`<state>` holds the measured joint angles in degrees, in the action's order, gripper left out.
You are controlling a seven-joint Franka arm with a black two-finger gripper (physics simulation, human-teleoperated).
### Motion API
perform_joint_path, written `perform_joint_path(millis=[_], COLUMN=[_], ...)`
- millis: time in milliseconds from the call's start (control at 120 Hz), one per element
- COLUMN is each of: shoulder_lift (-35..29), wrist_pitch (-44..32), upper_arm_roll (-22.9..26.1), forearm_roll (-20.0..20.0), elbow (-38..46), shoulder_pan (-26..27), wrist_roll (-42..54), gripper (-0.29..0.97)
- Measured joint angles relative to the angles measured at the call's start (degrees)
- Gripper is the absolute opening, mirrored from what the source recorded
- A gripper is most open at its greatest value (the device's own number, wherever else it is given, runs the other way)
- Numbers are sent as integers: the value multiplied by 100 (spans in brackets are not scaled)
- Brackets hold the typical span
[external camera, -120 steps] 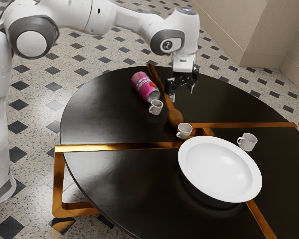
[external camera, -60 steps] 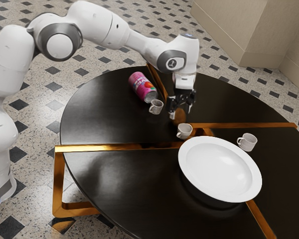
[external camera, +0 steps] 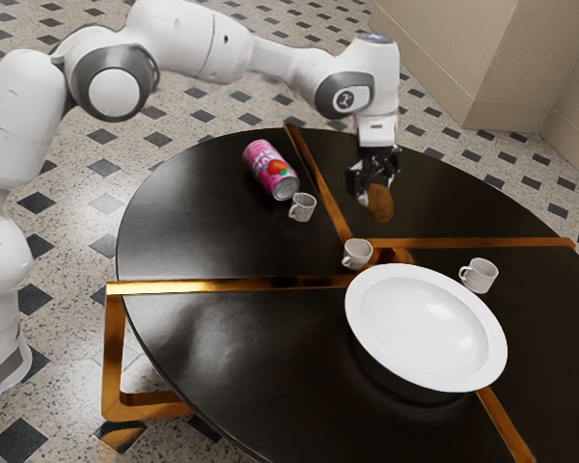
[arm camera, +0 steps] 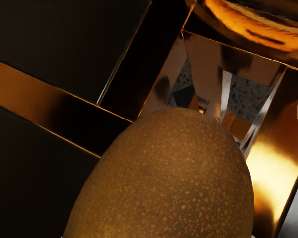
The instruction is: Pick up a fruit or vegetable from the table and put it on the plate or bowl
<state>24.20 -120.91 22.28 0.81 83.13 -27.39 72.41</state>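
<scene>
A round, glossy black tabletop (external camera: 222, 318) crossed by polished brass strips (external camera: 232, 285) stands on brass legs over a speckled stone floor (external camera: 68, 174) set with small black diamonds. A plain beige wall (external camera: 502, 58) closes the room beyond the claw.

The exterior view shows the white arm (external camera: 222, 48) reaching over the tabletop. Its black claw (external camera: 373, 186) is clamped from two sides on a brown oval fruit (external camera: 379, 204). The fruit hangs just below the fingers, over the dark surface near where the brass strips meet. Nearer the camera than the claw, and well apart from it, lies a wide white plate (external camera: 426, 326), smooth and shallow with a broad rim; the fruit is not on it.

A small white cup (external camera: 356, 253) with a handle stands between claw and plate. A second cup (external camera: 302, 205) sits near the claw, toward the exterior view's left. A third cup (external camera: 480, 274) stands beside the plate's rim, farther from the claw. Beyond the second cup a pink printed can (external camera: 271, 170) lies on its side.

The wrist view adds the fruit's skin (arm camera: 169, 183): matte brown, finely dotted with paler specks, rounded like an egg. Beneath it the mirror-bright strips join at angles, and a patch of speckled floor shows among them.
</scene>
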Motion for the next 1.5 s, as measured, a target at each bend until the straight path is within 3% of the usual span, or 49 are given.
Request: perform_joint_path(millis=[333,800,925,1058,1158,1300,1400,1500], shoulder_lift=[-282,-12,343,513,542,545,-193,-1594], wrist_pitch=[432,484,161,-334,-579,-757,-494,821], upper_arm_roll=[55,-14,-497,-613,-629,-634,-845,-1089], forearm_roll=[-25,-104,-100,-90,-106,-125,-119,-94], elbow=[-198,-190,-174,-188,-177,-184,-366,-371], shoulder_pan=[882,2083,2488,2595,2644,2646,2600,1972], wrist_roll=[-199,-397,-533,-657,-720,-786,-822,-854], gripper=[26,26,25,26,47,59,63,65])
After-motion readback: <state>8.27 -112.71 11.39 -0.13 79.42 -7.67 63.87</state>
